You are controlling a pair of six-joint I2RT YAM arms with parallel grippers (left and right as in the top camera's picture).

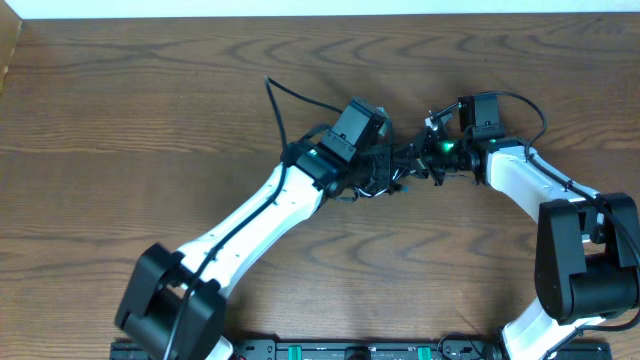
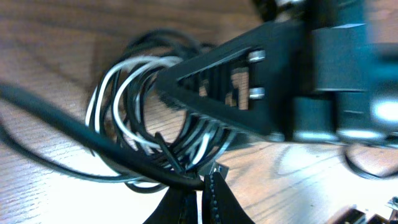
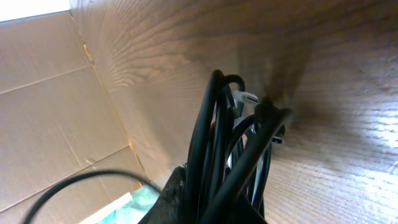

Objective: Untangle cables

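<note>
- Left gripper (image 1: 388, 166) (image 2: 202, 199): its fingers are pressed together, pinching a black strand of the cables (image 1: 403, 172) at the lower edge of the bundle.
- Right gripper (image 1: 428, 158) (image 3: 208, 208): it is clamped on the same bundle from the opposite side. Several black strands rise upright from between its jaws in the right wrist view.
- In the left wrist view, one finger (image 2: 249, 99) of the right gripper lies across the coil, its tip over the loops.
- The two grippers meet tip to tip, with the bundle held between them over the middle of the table (image 1: 150, 100).
- Cables (image 2: 143, 43) (image 3: 214, 137): black loops are wound together with the white cable (image 2: 143, 60). The coil is held up above the wood.
- Plug (image 3: 249, 98): a small pale connector sticks out near the top of the held strands.
- Cardboard wall (image 3: 50, 93): it stands along the table edge beyond the right gripper.
</note>
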